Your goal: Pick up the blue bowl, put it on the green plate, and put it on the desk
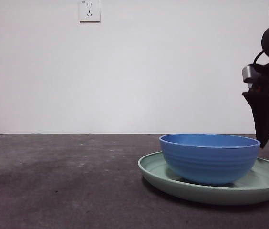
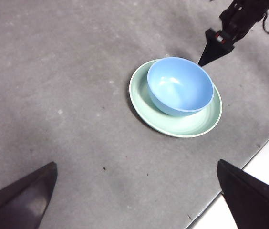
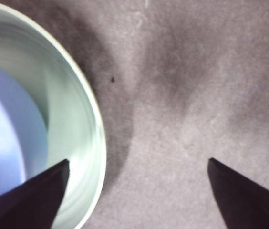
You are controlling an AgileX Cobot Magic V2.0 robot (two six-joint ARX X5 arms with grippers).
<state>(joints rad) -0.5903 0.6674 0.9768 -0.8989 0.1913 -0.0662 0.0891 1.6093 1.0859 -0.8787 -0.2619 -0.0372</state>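
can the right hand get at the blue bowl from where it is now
Probably yes. The right hand hangs open just beside the blue bowl, which sits uncovered in the green plate; nothing stands between them, and the left hand waits well off.

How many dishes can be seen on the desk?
2: the blue bowl sits in the green plate, which rests on the desk. No others are visible.

Plain white wall (image 1: 134, 71) (evenly lit) with 1 white socket (image 1: 89, 10) near its top
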